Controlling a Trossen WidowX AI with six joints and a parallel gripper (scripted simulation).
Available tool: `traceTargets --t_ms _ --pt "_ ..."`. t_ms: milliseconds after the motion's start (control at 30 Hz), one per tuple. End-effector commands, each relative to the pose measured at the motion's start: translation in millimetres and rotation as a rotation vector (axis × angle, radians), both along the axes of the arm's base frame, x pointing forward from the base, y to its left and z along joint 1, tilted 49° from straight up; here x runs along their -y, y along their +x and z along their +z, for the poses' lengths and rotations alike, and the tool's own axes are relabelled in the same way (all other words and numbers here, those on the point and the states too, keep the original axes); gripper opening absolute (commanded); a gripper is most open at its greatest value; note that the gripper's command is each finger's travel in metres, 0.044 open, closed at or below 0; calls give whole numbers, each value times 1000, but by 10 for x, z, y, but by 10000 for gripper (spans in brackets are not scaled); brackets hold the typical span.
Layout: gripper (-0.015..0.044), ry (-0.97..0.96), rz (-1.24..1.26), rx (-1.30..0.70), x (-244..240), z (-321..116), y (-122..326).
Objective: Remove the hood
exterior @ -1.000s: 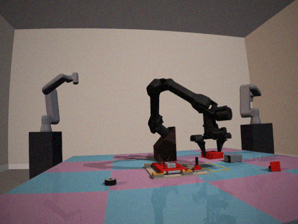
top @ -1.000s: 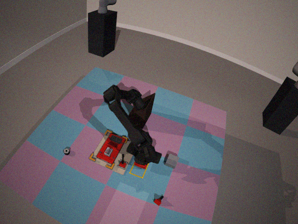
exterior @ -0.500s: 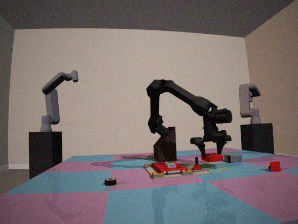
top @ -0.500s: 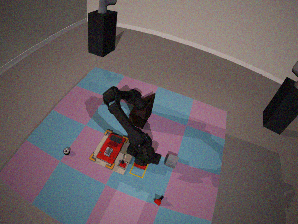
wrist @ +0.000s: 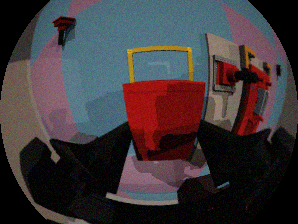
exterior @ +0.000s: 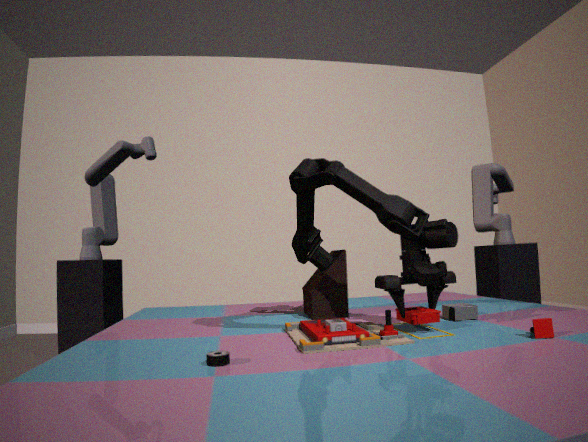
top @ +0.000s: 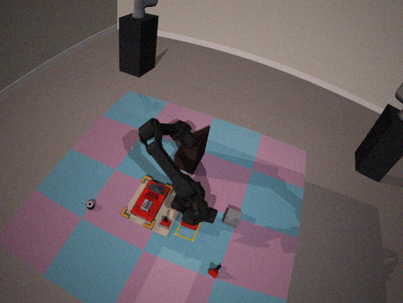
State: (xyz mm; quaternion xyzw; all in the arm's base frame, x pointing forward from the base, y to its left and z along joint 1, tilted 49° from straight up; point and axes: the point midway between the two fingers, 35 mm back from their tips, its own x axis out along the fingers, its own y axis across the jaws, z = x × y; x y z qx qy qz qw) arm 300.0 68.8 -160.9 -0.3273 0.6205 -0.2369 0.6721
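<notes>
Pink and blue squares are laid across the table (top: 99, 248) (exterior: 280, 405) (wrist: 100, 65). The red hood (top: 190, 226) (exterior: 419, 315) (wrist: 164, 117) is clamped between the fingers of the gripper (top: 194, 223) (exterior: 417, 311) (wrist: 164, 123), seemingly just above the table, partly over the yellow outline (top: 185, 238) (exterior: 440, 336) (wrist: 160, 49). Beside it, the car (top: 152, 199) (exterior: 325, 330) (wrist: 254, 100) is seen.

A grey block (top: 231, 216) (exterior: 460, 312) lay on the bench (top: 97, 255) (exterior: 300, 395) (wrist: 100, 65). A black wheel (top: 90, 204) (exterior: 218, 358) sat well apart from it. Two pale grey arms (top: 138, 11) (exterior: 104, 210) stood on dark pedestals (top: 138, 44) (exterior: 90, 300) beyond.
</notes>
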Motion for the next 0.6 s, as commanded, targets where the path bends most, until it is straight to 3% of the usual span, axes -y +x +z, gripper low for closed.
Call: traceTargets --t_ms 0,567 --pt "0 -8 3 -5 29 -5 -15" --pt "0 -9 3 -5 85 -56 -6"
